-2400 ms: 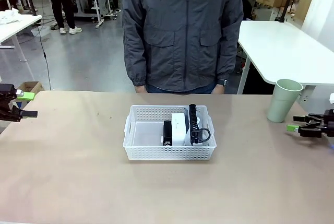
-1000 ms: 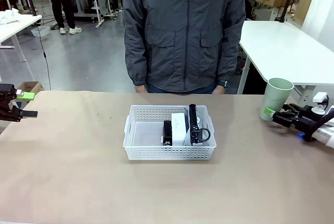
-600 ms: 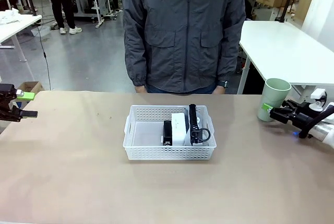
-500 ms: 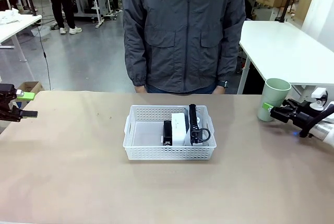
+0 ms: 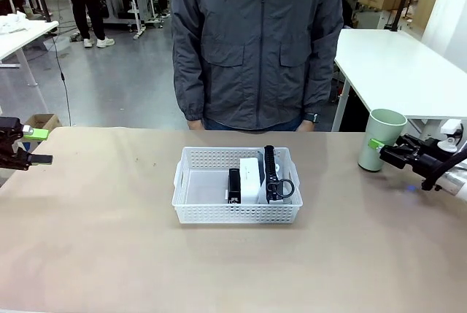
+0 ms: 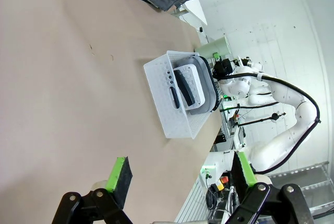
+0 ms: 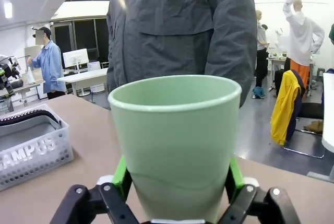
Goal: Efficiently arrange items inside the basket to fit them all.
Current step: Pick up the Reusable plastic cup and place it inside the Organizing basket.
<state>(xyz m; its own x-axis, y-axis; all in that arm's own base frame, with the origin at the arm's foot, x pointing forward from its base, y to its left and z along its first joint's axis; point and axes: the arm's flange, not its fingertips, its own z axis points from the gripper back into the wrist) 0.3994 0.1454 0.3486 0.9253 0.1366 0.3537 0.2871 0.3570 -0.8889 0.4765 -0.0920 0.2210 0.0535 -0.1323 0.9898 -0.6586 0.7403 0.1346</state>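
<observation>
The pale green cup (image 5: 380,140) is shown upright on the surface (image 5: 109,254), well to the right of the basket (image 5: 237,185), with the right gripper (image 5: 381,151) now set around its lower body; a moment earlier the cup stood slightly farther right, with the gripper still short of it. In the right wrist view the cup (image 7: 177,140) is bracketed by the green pads (image 7: 121,177), which lie against or just beside its wall. The jaws are judged to be closing on it, though a firm grasp cannot yet be confirmed. The cup is plain, tapered, open-topped and apparently empty. It appears to be the last item outside the basket. Within the basket, the grey pouch (image 5: 281,182), the white boxy device (image 5: 249,178) and the black stapler (image 5: 234,184) are packed toward the right half, the left half being left free. The left gripper (image 5: 33,145) is held at the surface's far left edge, jaws released and empty. A person (image 5: 259,43) stands behind the basket.
</observation>
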